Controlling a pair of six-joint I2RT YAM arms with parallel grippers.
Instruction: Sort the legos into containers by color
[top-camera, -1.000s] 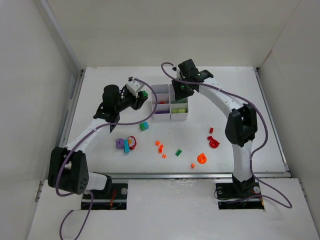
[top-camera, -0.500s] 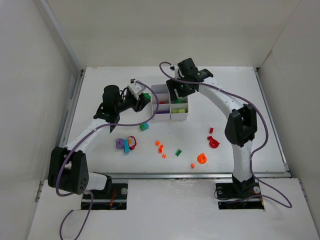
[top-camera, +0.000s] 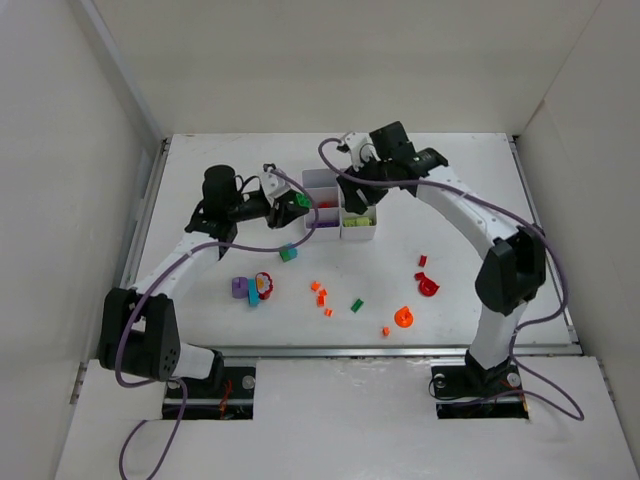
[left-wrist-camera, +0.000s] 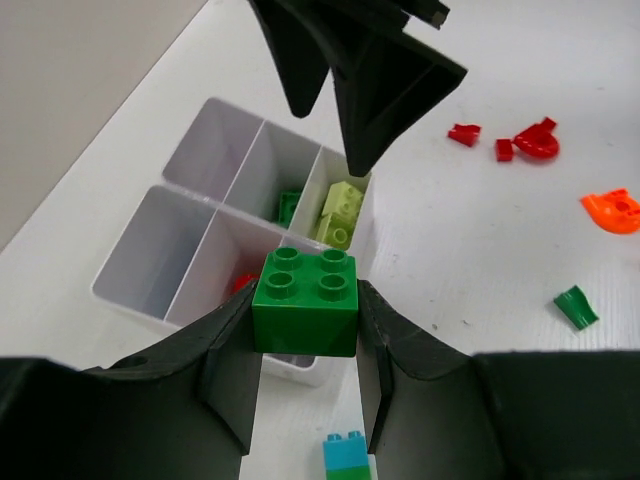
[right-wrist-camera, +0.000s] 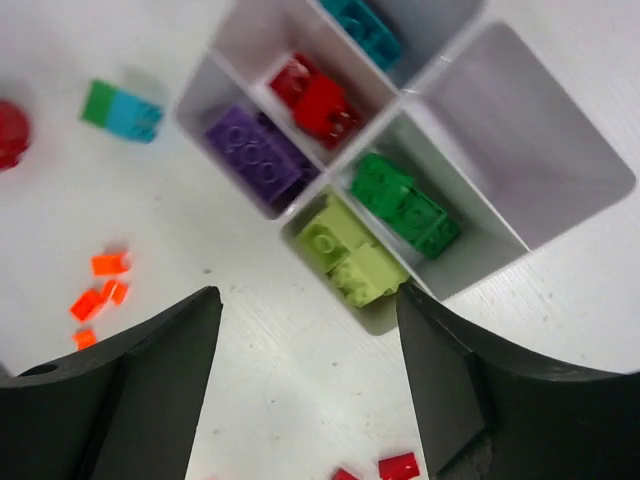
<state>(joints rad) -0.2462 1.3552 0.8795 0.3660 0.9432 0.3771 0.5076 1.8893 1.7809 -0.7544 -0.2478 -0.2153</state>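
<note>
The left pincer (left-wrist-camera: 305, 335) is closed on a green brick (left-wrist-camera: 305, 300), its two fingers pressed against the brick's opposite sides, studs facing up. It holds the brick raised at the left side of the white tray (left-wrist-camera: 135, 262); from the wrist view the brick hangs over the tray's nearest corner. Just below the pincer, on the table, lies a small teal-and-green brick (left-wrist-camera: 346, 455). The right pincer (right-wrist-camera: 310, 375) stands open with nothing between its fingers, and hovers above the near end of the tray. Under it, one column of the tray holds a teal brick (right-wrist-camera: 365, 25), red bricks (right-wrist-camera: 320, 95) and a purple brick (right-wrist-camera: 255, 150), each in its own compartment. The other column holds lime bricks (right-wrist-camera: 350, 258) nearest, dark green bricks (right-wrist-camera: 405, 205) in the middle and a bare compartment at the far end. Out on the table (top-camera: 200, 290), toward the arm bases, more pieces lie loose: a cluster of purple, teal and red pieces (top-camera: 251, 288) on the left, a few orange bits (top-camera: 320, 292) near the middle, a small dark green piece (top-camera: 356, 305), an orange round piece (top-camera: 403, 317) and some red pieces (top-camera: 428, 285) on the right, all well apart from the tray.
</note>
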